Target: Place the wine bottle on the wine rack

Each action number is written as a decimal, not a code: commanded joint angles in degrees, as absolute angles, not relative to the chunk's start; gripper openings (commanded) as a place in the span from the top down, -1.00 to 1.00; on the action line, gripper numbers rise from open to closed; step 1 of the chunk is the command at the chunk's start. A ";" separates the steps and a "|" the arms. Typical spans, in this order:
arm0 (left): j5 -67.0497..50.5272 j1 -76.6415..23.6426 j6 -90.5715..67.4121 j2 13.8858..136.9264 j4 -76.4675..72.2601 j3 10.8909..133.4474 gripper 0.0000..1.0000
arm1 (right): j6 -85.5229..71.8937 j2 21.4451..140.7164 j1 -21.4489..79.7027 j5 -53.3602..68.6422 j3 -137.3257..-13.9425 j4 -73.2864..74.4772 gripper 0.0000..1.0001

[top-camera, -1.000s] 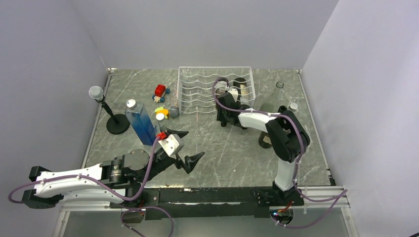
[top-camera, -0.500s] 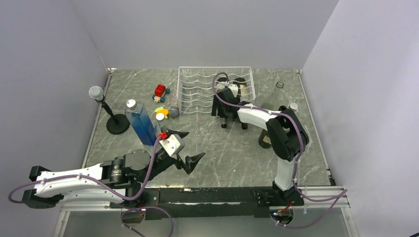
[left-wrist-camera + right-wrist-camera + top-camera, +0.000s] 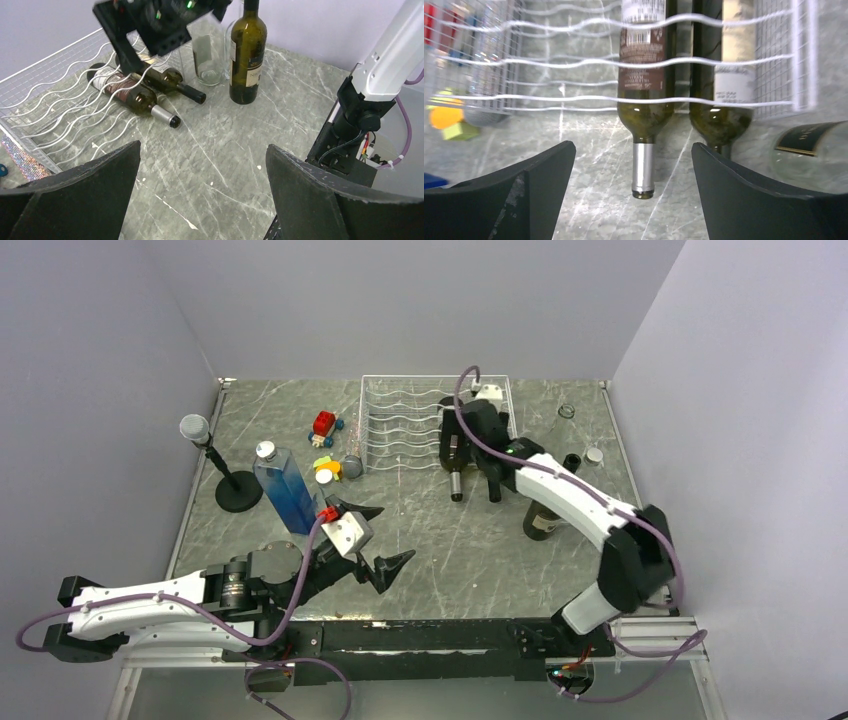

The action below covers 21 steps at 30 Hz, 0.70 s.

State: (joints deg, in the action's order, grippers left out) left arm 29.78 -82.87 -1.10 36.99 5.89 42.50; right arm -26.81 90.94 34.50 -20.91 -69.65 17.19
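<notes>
Wide apart on the right gripper point(image 3: 632, 150), with nothing between the black fingers point(image 3: 524, 195). Mostly closed a second ago, low at the near edge of the wine rack point(image 3: 400, 425). Now opened, lifted, and moved farther back above the rack's right end. Right arm stretched out longer too, elbow swung over to the right.

Left behind in a groove near the right end of the rack: the wine bottle point(image 3: 452, 455), lying down, with its silver-topped neck poking out over the near edge. Just beside it on the right, against the rack's side wall, a second dark bottle point(image 3: 724, 85) lying the same way.

Wide apart on the left gripper point(image 3: 202, 147) as well, holding nothing. Same spot as before, high over the near part of the table point(image 3: 450, 550). No change either for the blue bottle point(image 3: 285, 495), the red toy car point(image 3: 323, 424) or the standing dark bottle point(image 3: 543, 520).

Hard to see from above: the fat ends of both lying bottles, covered by the right gripper and arm. Cut off at the top of the right wrist view too. Blurry at the lower right of that view: some greenish glass point(image 3: 809, 150) with a dark label, cannot tell what. Hidden behind the right gripper in the left wrist view: the top of a clear glass bottle point(image 3: 207, 55).
</notes>
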 commanded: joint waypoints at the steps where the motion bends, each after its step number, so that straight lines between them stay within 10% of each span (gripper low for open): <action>1: 29.41 -83.01 -1.10 37.28 4.78 44.61 -0.99 | -20.81 81.89 34.51 -22.97 -73.58 22.11 -0.85; 21: 36.88 -83.02 -2.47 38.92 2.09 44.31 -0.99 | -13.71 68.67 19.28 -29.67 -86.08 43.00 -0.77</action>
